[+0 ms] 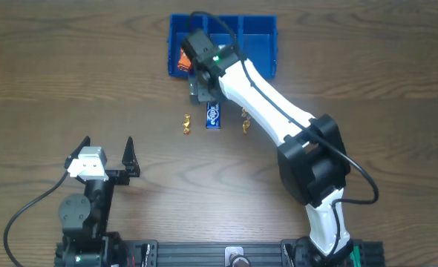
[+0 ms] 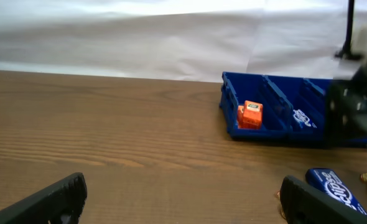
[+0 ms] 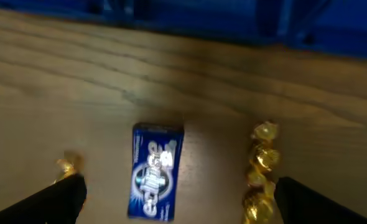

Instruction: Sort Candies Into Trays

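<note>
Top view
- tray [image 1: 257, 33]: blue, at the table's [image 1: 70, 74] far side; orange candies [image 1: 182, 64] in its leftmost compartment.
- bar [image 1: 214, 116]: blue, flat on the table just short of the tray, long axis running from the arm bases toward the tray, one short end facing it.
- gold candies [image 1: 187, 123]: one on each side of the bar, apart from it.
- right gripper [image 1: 203, 90]: raised near the tray's front wall.
- left gripper [image 1: 108, 150]: raised at left, well apart from the candies, jaws spread.

Left wrist view
- left gripper [image 2: 183, 205]: jaws wide apart, bare table between them.
- orange candies [image 2: 250, 115]: in the tray's [image 2: 230, 106] end compartment.
- bar [image 2: 331, 185]: on the table before the tray.

Right wrist view
- right gripper [image 3: 180, 193]: over the bar [image 3: 155, 171], jaws wide apart and clear of it.
- bar axis: lengthwise toward the tray [image 3: 333, 25].
- gold candies [image 3: 261, 174]: beside the bar, not touching.
</note>
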Robot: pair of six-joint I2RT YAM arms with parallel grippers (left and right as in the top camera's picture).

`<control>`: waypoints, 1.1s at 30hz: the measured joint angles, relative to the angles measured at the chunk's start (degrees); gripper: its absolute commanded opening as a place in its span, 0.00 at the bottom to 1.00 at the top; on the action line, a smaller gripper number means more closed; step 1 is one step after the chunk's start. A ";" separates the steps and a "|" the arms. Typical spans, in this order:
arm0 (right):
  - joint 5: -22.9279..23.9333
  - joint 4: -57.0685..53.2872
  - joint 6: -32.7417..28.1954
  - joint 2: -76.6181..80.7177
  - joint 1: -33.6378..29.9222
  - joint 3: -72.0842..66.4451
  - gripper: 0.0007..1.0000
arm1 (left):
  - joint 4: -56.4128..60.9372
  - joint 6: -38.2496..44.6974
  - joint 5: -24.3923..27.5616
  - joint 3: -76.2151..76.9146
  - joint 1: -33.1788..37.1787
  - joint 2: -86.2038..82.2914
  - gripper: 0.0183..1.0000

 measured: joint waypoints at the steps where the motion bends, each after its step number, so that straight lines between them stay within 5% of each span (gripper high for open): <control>1: -0.22 0.92 0.15 0.15 0.00 -1.31 1.00 | 0.00 0.02 0.00 0.00 0.00 0.00 1.00; 18: -1.62 5.07 1.01 7.32 2.47 -3.45 0.91 | 0.00 0.02 0.00 0.00 0.00 0.00 1.00; 27: -1.77 4.72 4.42 7.52 2.47 -3.45 0.71 | 0.00 0.00 0.00 0.00 0.00 0.00 1.00; 31: -1.88 4.39 7.10 7.52 2.47 -3.45 0.51 | 0.00 0.00 0.00 0.00 0.00 0.00 1.00; 33: -2.03 4.39 7.98 7.52 2.47 -3.45 0.32 | 0.00 0.00 0.00 0.00 0.00 0.00 1.00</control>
